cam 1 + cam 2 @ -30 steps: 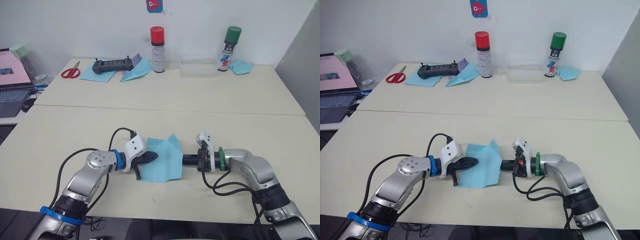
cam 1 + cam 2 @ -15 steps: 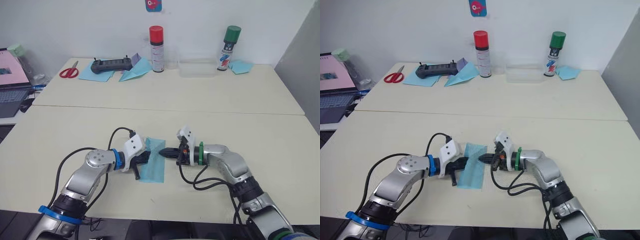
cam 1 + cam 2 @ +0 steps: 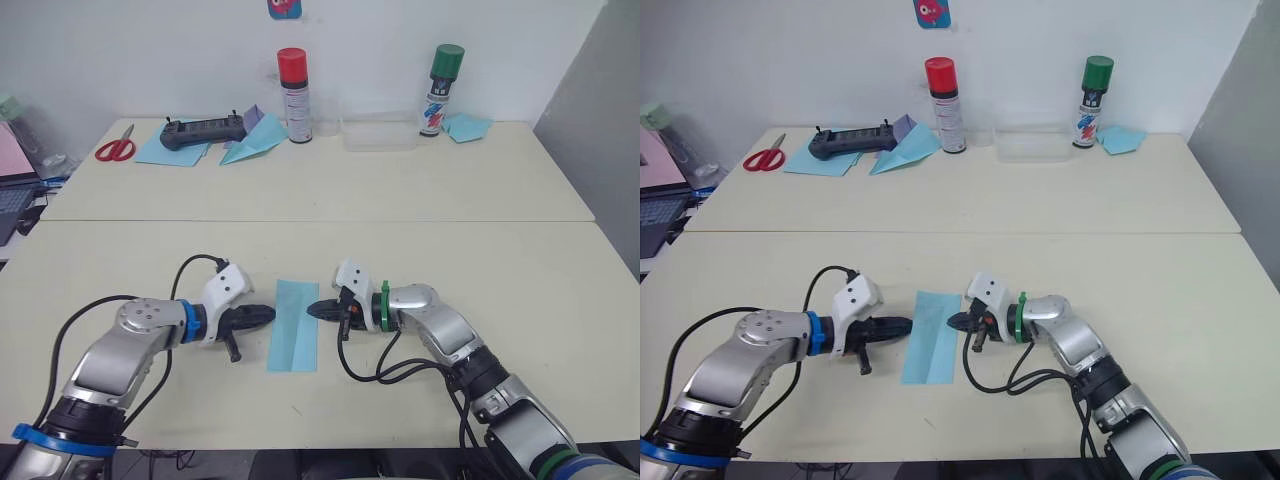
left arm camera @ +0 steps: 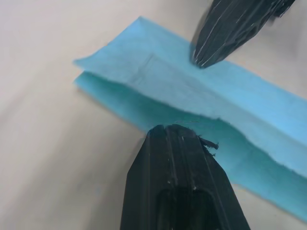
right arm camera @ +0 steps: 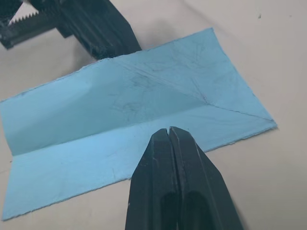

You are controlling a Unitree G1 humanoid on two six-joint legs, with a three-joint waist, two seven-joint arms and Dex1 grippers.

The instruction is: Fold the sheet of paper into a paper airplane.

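The sheet of paper (image 3: 294,325) lies flat on the near table, folded lengthwise into a narrow light-blue strip with crease lines (image 5: 144,96). My left gripper (image 3: 268,316) is shut, its tip at the strip's left long edge (image 4: 175,129). From the other side, my right gripper (image 3: 312,310) is also shut, and its tip rests over the strip's right edge (image 5: 170,130). The two tips face each other across the paper. Neither pinches it.
On the far table stand a red-capped spray can (image 3: 292,82), a green-capped spray can (image 3: 437,78) and a clear box (image 3: 380,133). A black controller (image 3: 200,131), red scissors (image 3: 115,148), a bigger light-blue dart (image 3: 250,145) and a teal scrap (image 3: 465,127) lie there too.
The right gripper swept the paper's right half over to the left, leaving a narrow strip. The left gripper drew back off the paper to its left edge. The camera also shifted.
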